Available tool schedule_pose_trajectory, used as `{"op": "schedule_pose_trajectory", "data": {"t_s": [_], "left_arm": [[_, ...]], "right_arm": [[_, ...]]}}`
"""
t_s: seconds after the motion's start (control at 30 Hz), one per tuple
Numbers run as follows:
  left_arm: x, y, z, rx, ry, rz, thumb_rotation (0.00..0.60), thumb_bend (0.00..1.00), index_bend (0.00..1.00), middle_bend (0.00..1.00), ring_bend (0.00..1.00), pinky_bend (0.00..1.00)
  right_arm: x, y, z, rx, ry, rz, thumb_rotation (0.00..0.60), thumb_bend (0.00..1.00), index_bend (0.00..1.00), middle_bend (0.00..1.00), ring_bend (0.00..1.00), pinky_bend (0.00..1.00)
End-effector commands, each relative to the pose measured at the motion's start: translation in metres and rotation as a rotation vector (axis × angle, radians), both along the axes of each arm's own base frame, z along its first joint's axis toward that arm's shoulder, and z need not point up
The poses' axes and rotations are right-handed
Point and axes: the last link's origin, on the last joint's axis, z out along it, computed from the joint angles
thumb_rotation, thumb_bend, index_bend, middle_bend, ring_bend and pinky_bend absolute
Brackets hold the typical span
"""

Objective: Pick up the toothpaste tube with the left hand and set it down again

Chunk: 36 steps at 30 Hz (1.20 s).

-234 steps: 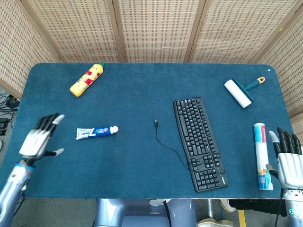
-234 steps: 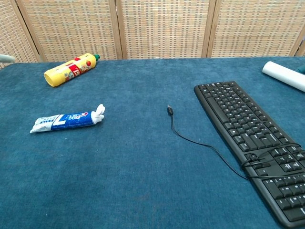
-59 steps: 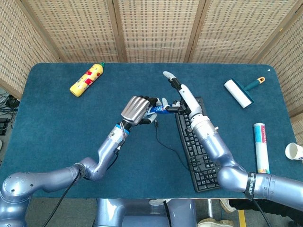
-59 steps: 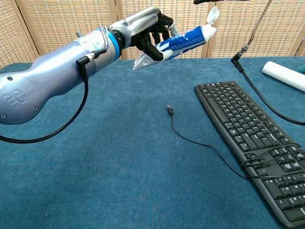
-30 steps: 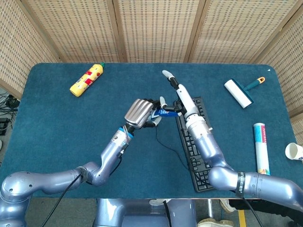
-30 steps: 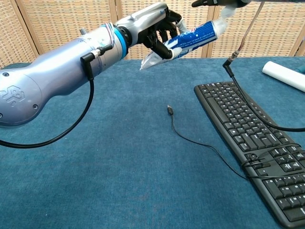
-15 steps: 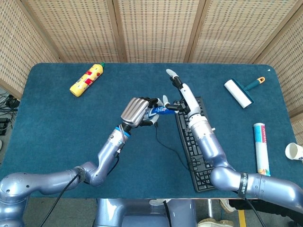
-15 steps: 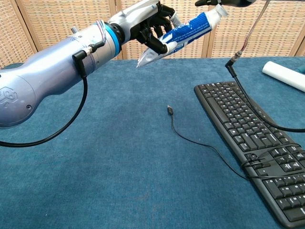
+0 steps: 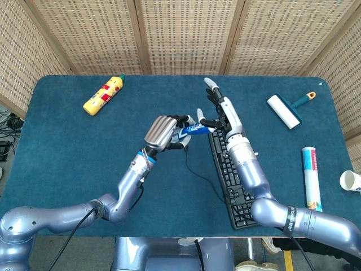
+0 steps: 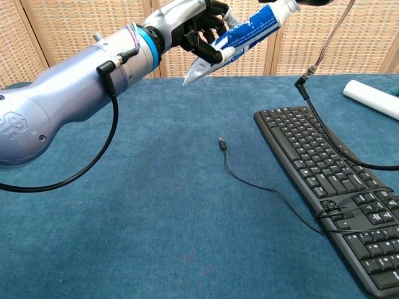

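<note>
Held well above the blue-covered table (image 9: 67, 152), over its middle: one blue-and-white toothpaste tube (image 10: 240, 35), gripped by the silver left hand (image 9: 162, 133) with dark fingers (image 10: 201, 32) wrapped round its lower half. Tilted, white cap end up and toward the right, crimped flat end down and toward the left. Nowhere touching the table.

Raised beside it, the right hand (image 9: 221, 112), fingers stretched out long and spread, a thumb-side tip at the cap end of the tube; touching or just short, cannot tell. Nothing enclosed in that hand. Only dark fingertips at the top edge in the chest view.

Lying on the table, one of each:
- a black computer keyboard (image 10: 330, 184) right of the middle, running from mid-table to the near edge, with a thin black cable (image 10: 262, 187) trailing leftward to a loose plug
- a yellow plastic bottle with a red label (image 9: 103, 95) near the far left corner
- a white lint roller with a teal handle (image 9: 287, 109) near the far right corner
- a white cylindrical can with a blue-green print (image 9: 311, 185) along the right edge

On the table at the right edge, one white paper cup (image 9: 351, 180).
</note>
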Motion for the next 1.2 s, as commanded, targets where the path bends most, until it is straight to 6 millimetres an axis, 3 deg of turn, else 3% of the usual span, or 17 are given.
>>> {"op": "schedule_pose_trajectory", "data": {"t_s": [0.03,0.43,1.2], "left_arm": [[0.001,0.0,0.0,0.0,0.001,-0.002,0.6,0.54,0.63,0.61,0.48,0.51],[0.007,-0.002,-0.001,0.004,0.005,-0.016,0.6,0.54,0.63,0.61,0.48,0.51],[0.021,-0.001,-0.004,0.0,-0.009,-0.015,0.6,0.57,0.65,0.62,0.49,0.52]], "right_arm": [[0.0,0.001,-0.002,0.003,-0.006,-0.003,0.6,0.66,0.02,0.0,0.0,0.0],[-0.002,0.0,-0.011,0.015,-0.015,-0.024,0.6,0.66,0.03,0.0,0.0,0.0],[-0.003,-0.001,-0.01,0.061,-0.108,-0.057,0.6,0.66,0.03,0.0,0.0,0.0]]}}
